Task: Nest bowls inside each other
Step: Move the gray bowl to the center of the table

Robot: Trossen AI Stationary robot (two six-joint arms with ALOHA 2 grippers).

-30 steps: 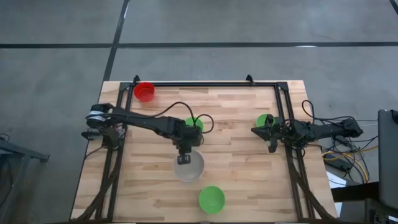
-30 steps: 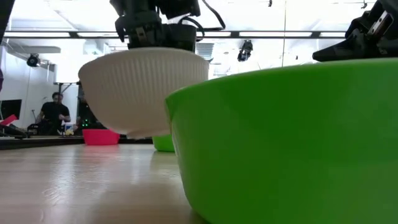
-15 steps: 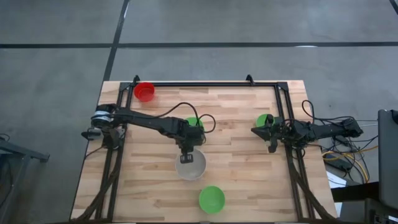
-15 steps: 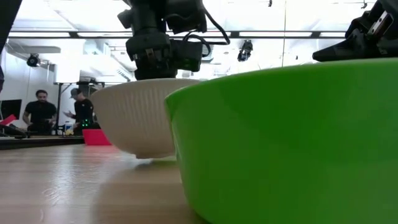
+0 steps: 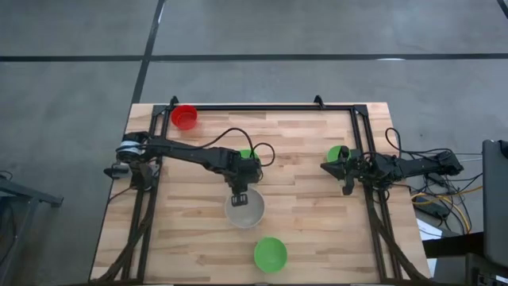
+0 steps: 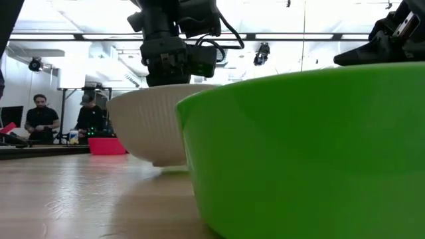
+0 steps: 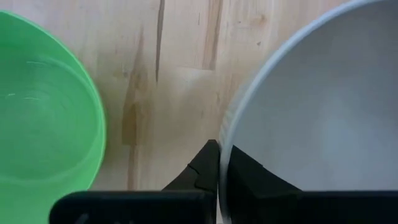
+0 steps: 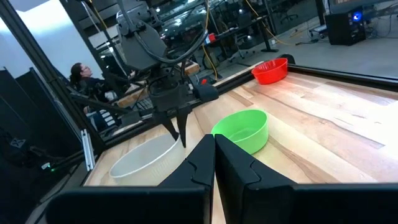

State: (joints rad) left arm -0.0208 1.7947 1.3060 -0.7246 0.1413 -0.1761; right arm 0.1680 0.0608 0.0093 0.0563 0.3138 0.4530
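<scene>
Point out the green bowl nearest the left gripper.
The green bowl just behind the left gripper, mid-table; the other two sit at the front edge and by the right arm.
</scene>
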